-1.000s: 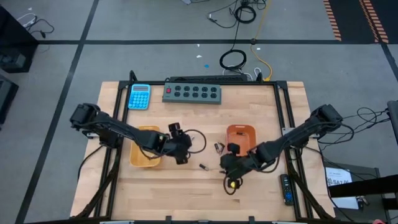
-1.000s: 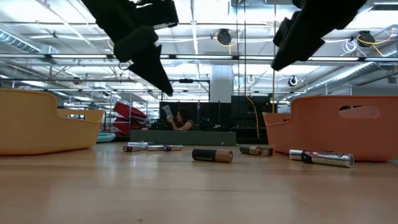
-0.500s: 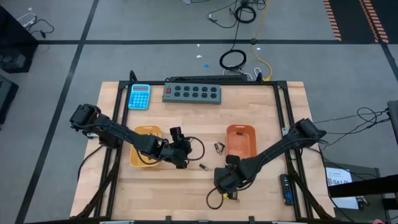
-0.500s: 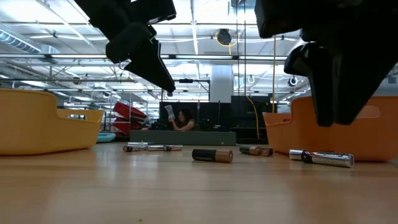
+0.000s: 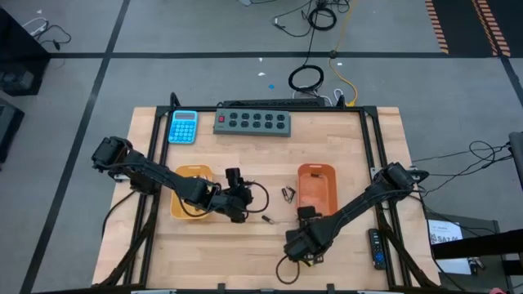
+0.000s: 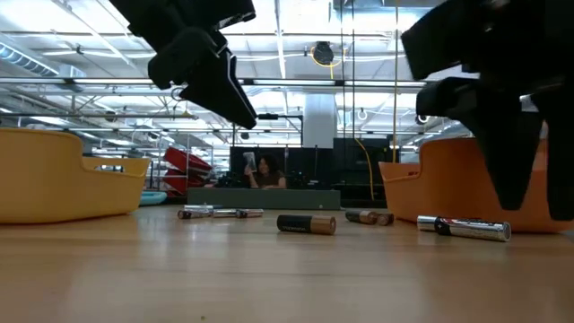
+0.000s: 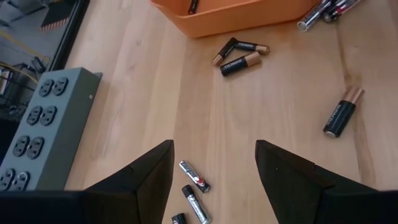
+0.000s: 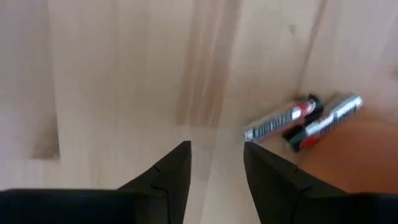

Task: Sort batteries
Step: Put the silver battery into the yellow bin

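Note:
Several batteries lie loose on the wooden table between a yellow tray and an orange tray. Three dark ones lie by the orange tray, another dark one lies alone, and small silvery ones lie closer in. My left gripper hangs open above the table beside the yellow tray, with nothing between its fingers. My right gripper stands open near the front edge and points down at bare wood. Two silvery batteries lie beside it.
A blue calculator and a grey power strip lie along the far edge. In the low view a dark battery and a silvery one lie in a row ahead of the orange tray. A person shows in the room behind.
My right gripper has gone toward the table's near edge and come down, tipping from a slant until it points straight down at the wood. The batteries have kept their places.

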